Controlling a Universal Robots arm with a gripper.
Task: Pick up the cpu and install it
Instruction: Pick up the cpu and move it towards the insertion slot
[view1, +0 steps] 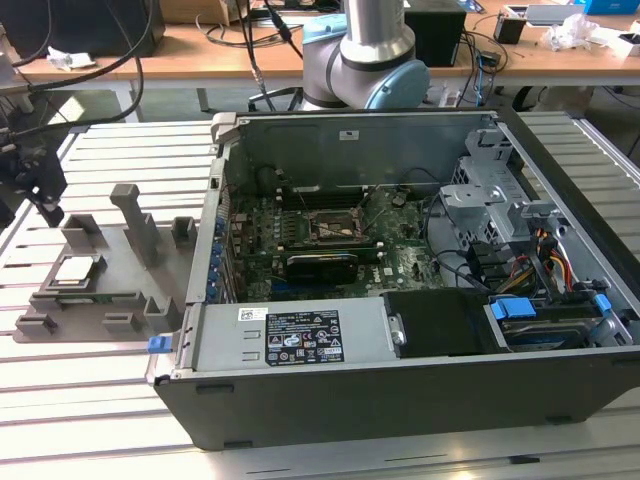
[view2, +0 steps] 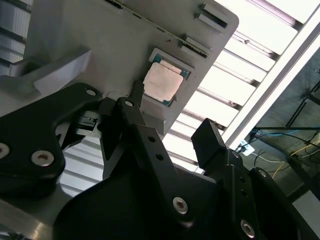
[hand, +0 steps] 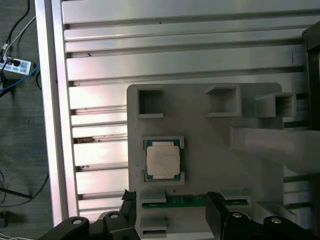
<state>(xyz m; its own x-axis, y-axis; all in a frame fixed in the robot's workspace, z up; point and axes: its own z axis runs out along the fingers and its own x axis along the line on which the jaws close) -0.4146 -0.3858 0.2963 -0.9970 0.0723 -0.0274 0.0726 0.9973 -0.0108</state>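
table: slatted metal table (view1: 100, 400) — it lies under the tray and spreads well past it on every side.
computer case: open grey case (view1: 400, 400) lying on its side, just beside the tray, on the exterior view's right of it.
robot arm: its silver and pale blue joint (view1: 370, 50) stands beyond the case, well apart from the tray.
circuit board: green board (view1: 290, 250) flat inside the case, past the case wall that faces the tray.
tray: grey plastic tray (view1: 120, 290) with upright posts and square pockets; its bare face shows in both wrist views (view2: 100, 45) (hand: 200, 135).
gripper: black gripper (view1: 50, 212) hanging above the tray's edge farthest from the case. in both wrist views (view2: 172, 112) (hand: 172, 200) the jaws are released, spread wide with nothing between them, and the fingertips (hand: 129, 196) touch nothing.
socket: black square frame (view1: 335, 228) near the middle of the board, well apart from the tray.
cpu: silver-topped square chip (view1: 75, 270) lying flat in its own shallow pocket of the tray — near the gripper but apart from it, ungrasped (view2: 162, 82) (hand: 162, 160).
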